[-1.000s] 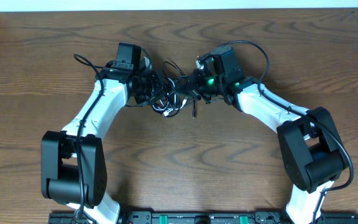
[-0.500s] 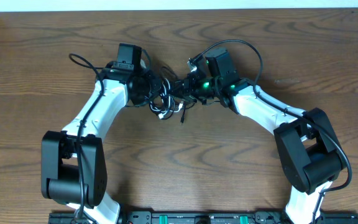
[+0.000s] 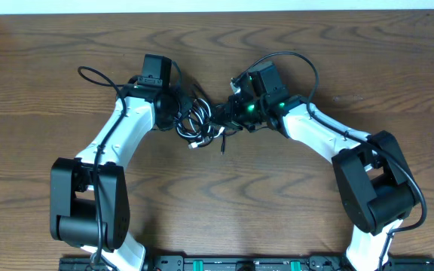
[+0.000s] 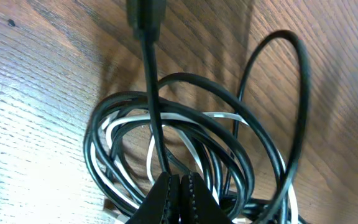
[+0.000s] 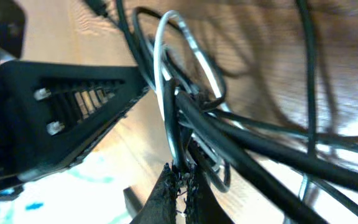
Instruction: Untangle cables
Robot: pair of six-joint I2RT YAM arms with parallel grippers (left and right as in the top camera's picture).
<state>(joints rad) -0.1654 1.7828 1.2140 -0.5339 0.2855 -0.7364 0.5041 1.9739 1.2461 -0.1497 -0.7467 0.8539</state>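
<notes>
So your L fingers (image 4: 165, 198) were clenched on the black cord (image 4: 149, 87), and R fingers (image 5: 166, 186) pinched it too. White cord (image 4: 166, 117) hung tangled w/ it above the surface (image 3: 277, 188), upper centre of overhead frame.

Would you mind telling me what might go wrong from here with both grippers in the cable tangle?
The left gripper and right gripper are both shut on strands of one tangle; pulling apart may cinch the loops tighter. The right gripper seems to pinch the black cord and white cord together, so they might not separate.
</notes>
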